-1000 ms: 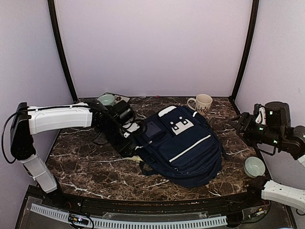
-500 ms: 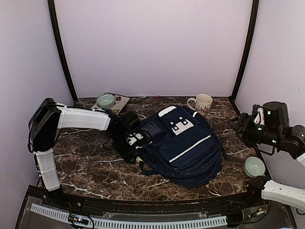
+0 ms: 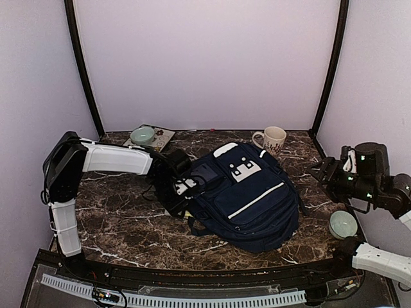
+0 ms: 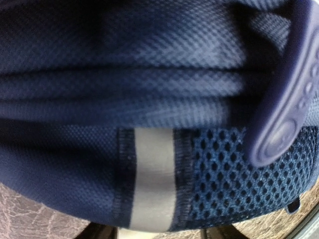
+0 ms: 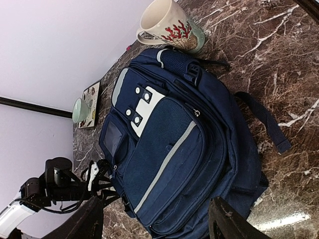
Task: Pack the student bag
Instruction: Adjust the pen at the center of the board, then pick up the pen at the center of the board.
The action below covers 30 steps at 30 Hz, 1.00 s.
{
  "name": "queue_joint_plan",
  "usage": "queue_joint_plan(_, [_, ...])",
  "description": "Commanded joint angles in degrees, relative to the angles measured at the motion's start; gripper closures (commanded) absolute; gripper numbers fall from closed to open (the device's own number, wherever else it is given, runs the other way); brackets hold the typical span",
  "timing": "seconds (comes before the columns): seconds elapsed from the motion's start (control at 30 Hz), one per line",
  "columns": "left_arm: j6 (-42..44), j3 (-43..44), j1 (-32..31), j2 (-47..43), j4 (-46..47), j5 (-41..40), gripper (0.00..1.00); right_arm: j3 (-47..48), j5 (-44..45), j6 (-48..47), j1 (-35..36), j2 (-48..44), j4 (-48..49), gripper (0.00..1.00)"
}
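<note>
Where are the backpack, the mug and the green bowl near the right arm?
student bag [image 3: 260,221]: top external view, navy front panel beside the white stripe.
mug [image 3: 275,138]: top external view, cream side wall.
green bowl [image 3: 342,226]: top external view, inside wall.

Student bag blocks table centre; mug behind, bowl right.
</note>
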Motion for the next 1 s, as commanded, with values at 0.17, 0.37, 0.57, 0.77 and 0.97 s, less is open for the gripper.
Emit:
queue_joint_plan(0.17, [-3.63,-8.82,0.10,-6.55,1.03,2.86,0.60,-1.70,0.46,0.42,-0.30,-0.66,1.20,0.27])
queue_joint_plan(0.37, [-6.77,-14.41,-1.60,-10.21,2.24,2.71,0.75,-2.66,-0.34,-0.19,-0.25,0.66,3.17,0.27])
queue_joint_plan(0.57, [-10.38,-17.92,-5.15,-12.60,2.22,3.06,0.84,-2.12,-0.84,-1.57,-0.27,3.29,4.35,0.28])
queue_joint_plan(0.77, [-14.12,-21.06,-6.34,-17.11,1.88,3.02,0.88,-0.53,-1.21,-3.05,-0.26,5.19,4.06,0.27])
queue_joint_plan(0.97, [-18.91,-22.59,-6.55,-23.13,3.51,3.30,0.89,0.03,-1.84,-3.99,-0.28,6.00,3.99,0.27])
